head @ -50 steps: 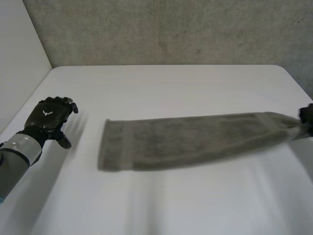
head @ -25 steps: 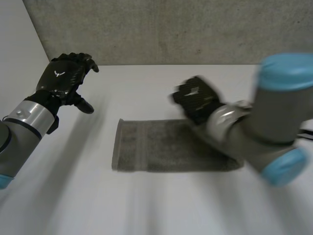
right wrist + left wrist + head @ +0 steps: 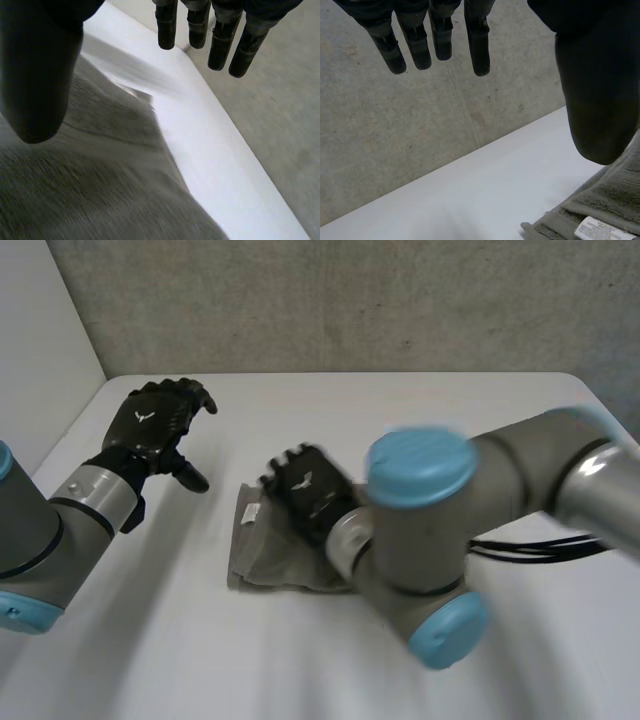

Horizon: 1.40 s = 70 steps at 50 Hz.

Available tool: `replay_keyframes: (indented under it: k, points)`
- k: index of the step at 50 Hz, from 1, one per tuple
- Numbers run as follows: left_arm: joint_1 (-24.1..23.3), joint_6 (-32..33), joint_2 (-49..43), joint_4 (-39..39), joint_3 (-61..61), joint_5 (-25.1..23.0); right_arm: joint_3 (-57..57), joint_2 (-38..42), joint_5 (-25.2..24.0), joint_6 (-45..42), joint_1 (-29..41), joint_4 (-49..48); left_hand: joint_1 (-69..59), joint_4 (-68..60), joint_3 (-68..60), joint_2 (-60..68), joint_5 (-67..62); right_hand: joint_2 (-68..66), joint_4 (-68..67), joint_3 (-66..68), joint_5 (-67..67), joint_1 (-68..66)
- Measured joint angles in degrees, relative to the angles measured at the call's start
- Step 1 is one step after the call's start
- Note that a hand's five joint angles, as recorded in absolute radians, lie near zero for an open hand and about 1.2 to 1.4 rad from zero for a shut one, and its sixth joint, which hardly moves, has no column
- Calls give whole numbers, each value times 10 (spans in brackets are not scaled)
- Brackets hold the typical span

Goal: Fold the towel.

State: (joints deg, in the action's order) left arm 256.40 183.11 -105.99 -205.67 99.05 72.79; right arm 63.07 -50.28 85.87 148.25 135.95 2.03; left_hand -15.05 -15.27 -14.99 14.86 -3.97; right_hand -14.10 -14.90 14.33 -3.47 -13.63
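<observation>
- Spreading my left hand (image 3: 155, 425) in the air, I hold it apart from the towel (image 3: 262, 558), off its label end and on the wall side of it.
- My left fingers (image 3: 479, 45) hang straight and loose, the thumb (image 3: 600, 100) stands wide of them, and nothing lies between them: this hand is released.
- In my left wrist view a corner of the towel lies below my thumb, with a white label (image 3: 605, 231) sewn at its edge.
- The towel is grey-green and lies on the white table (image 3: 420, 405), gathered into a short, rumpled shape.
- My right hand (image 3: 305, 490) is over the towel, above the part just beside the label end, back of the hand up.
- My right fingers (image 3: 220, 40) reach straight out past the towel's edge over bare table, and my right thumb (image 3: 40, 75) hangs above the cloth; they grasp nothing, so this hand is released too.
- I cannot tell whether my right palm touches the towel.
- My right arm (image 3: 500, 490) crosses above the towel's far part and covers it from the head view.
</observation>
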Motion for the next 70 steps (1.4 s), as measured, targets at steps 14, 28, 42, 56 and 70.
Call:
replay_keyframes:
  k: [14, 28, 42, 56, 70]
  points:
    - [-56, 2, -3, -1, 24, -1, 246, -171, -104, 77, -199, -2, 0, 0, 0, 0, 0, 0, 0, 0, 0, 5]
    - [-89, 5, -19, -6, 43, -2, 429, -196, -159, 72, -316, -118, 0, 0, 0, 0, 0, -108, -107, 109, -128, -114]
    - [-84, 2, -27, -6, 41, -1, 430, -182, -159, 70, -330, -169, 0, 0, 0, 0, 0, -623, -618, 621, -639, -631]
    - [-79, 1, -23, -6, 40, 0, 426, -190, -179, 72, -353, -157, 0, 0, 0, 0, 0, -484, -490, 486, -504, -494]
    - [-79, 1, -25, -7, 46, -1, 458, -197, -179, 85, -348, -147, 0, 0, 0, 0, 0, -250, -238, 247, -235, -244]
